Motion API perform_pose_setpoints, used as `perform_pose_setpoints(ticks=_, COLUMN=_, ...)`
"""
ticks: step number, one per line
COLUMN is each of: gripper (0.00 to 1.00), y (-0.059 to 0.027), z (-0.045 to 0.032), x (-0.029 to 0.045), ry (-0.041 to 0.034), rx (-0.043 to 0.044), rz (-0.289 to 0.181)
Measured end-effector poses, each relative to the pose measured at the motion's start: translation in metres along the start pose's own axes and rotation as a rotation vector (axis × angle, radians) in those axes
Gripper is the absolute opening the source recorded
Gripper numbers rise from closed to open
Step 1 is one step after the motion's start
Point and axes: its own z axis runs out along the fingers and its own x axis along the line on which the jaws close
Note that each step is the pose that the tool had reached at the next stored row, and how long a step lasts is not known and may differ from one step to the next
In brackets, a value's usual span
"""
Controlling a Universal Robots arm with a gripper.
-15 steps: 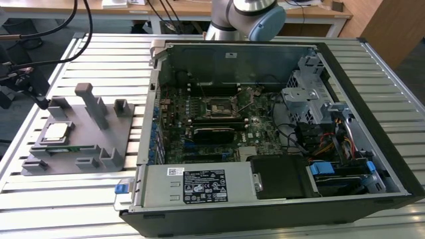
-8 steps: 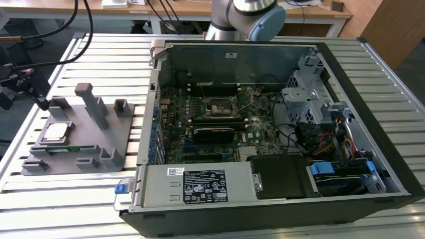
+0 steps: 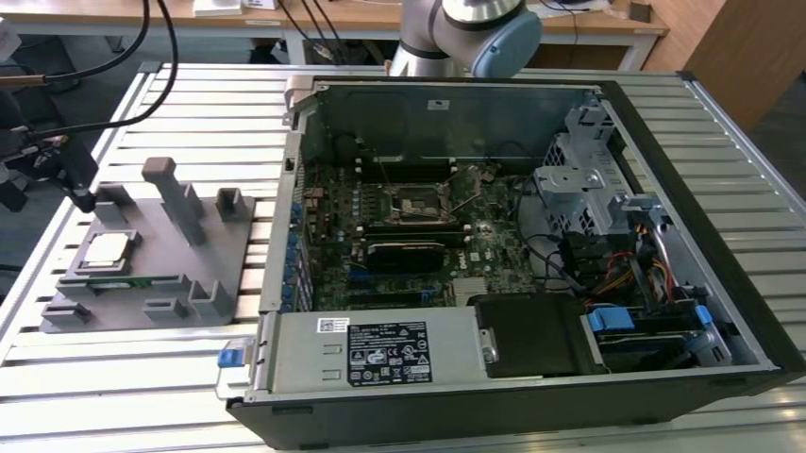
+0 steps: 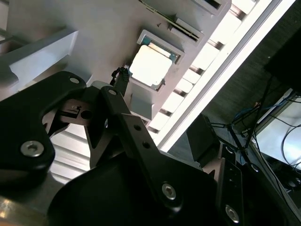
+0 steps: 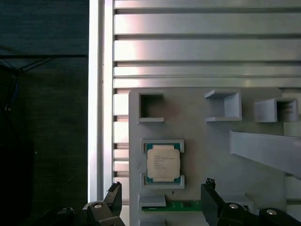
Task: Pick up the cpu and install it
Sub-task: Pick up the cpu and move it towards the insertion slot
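My claw (image 5: 161,184) is spread wide and has hold of nothing: in the first wrist view one dark finger (image 5: 114,194) stands to each side, with a broad gap between them. The cpu (image 5: 162,163) lies below the claw, just past my fingertips and in line with that gap, and neither finger touches it. It lies flat in a square pocket of the grey holder (image 5: 197,122), silver top up, with a thin blue-green rim around it. In the second wrist view one fingertip (image 4: 120,77) hangs just beside the cpu (image 4: 149,66), but apart from it. Right under my fingertips a narrow green memory stick (image 5: 178,205) lies in its own slot of the holder, nearer to me than the cpu. The holder rests on the slatted metal table (image 5: 197,47). In the exterior view the cpu (image 3: 106,248) lies in the holder (image 3: 233,241), well apart from the open computer case (image 3: 504,406). The dark socket (image 3: 416,203) sits on the board inside the case.
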Motion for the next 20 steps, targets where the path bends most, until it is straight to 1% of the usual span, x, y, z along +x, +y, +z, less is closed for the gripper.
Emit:
perform_pose_setpoints(ticks=9, gripper=0.76, y=-0.0005, z=0.0090, x=-0.0021, ry=0.0013, rx=0.0001, rz=0.000)
perform_pose_setpoints(ticks=13, gripper=0.76, y=-0.0004, z=0.0103, x=-0.0050, ry=0.0084, rx=0.0001, rz=0.000)
perform_pose_setpoints(ticks=17, gripper=0.76, y=-0.0005, z=0.0105, x=-0.0066, ry=0.0110, rx=0.0002, rz=0.000)
perform_pose_setpoints(ticks=20, gripper=0.76, y=-0.0005, z=0.0116, x=-0.0083, ry=0.0186, rx=0.0003, rz=0.000)
